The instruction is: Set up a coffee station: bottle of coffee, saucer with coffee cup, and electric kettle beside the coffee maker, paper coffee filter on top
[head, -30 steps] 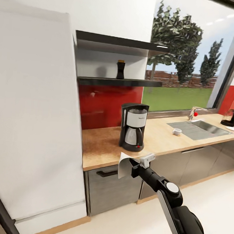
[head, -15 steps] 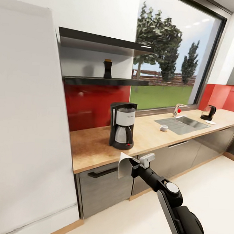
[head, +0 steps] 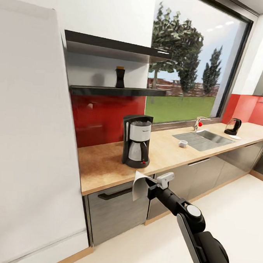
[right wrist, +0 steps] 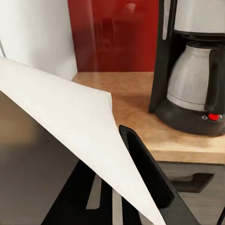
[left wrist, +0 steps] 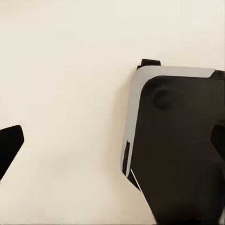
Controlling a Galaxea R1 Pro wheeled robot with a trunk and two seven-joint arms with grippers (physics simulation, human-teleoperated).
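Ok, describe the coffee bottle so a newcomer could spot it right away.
Find the big window, then look left to the two dark wall shelves; the lower shelf runs above the red backsplash. The bottle of coffee stands alone and upright on it, small, dark and brown-capped, above and a little left of the coffee maker.

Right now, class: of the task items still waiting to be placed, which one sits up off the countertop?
The bottle of coffee: it stands on the kitchen shelf, while the coffee cup and electric kettle rest on the countertop.

Coffee maker [head: 136, 140] on countertop [head: 102, 164], under shelf [head: 114, 91].
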